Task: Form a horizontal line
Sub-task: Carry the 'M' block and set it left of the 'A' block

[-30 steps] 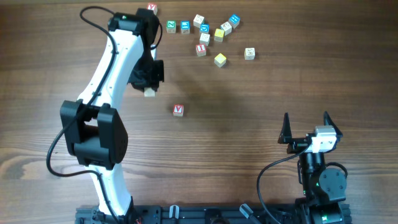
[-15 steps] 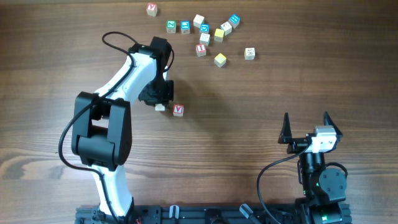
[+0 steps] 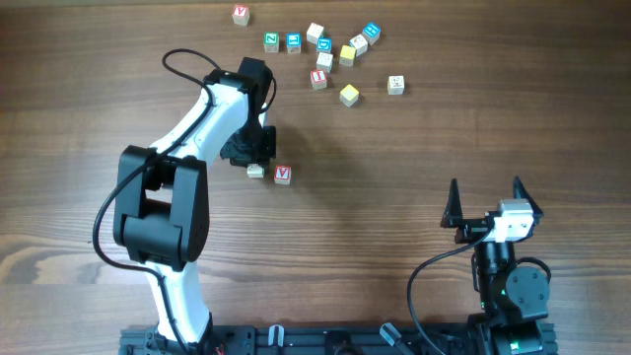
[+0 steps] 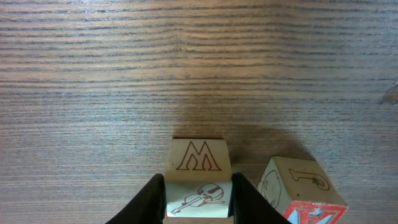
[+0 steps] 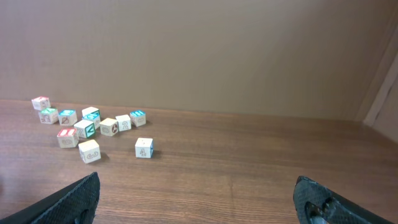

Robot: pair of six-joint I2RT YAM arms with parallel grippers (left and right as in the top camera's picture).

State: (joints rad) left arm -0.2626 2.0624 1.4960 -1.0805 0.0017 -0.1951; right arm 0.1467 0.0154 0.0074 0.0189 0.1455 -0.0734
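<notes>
Left end effector (image 4: 198,196) is around the M block (image 4: 200,158), on the bench (image 4: 186,62) just beside a red-lettered block (image 4: 298,186); right end effector (image 3: 485,192) stands open.

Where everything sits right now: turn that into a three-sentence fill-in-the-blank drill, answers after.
The left hand is around a block that shows the letter ____ on one face. The red-faced block lies on that block's ____ side, by the robot's own sides. The right hand stands ____, holding nothing.
Missing words: M; right; open.
</notes>
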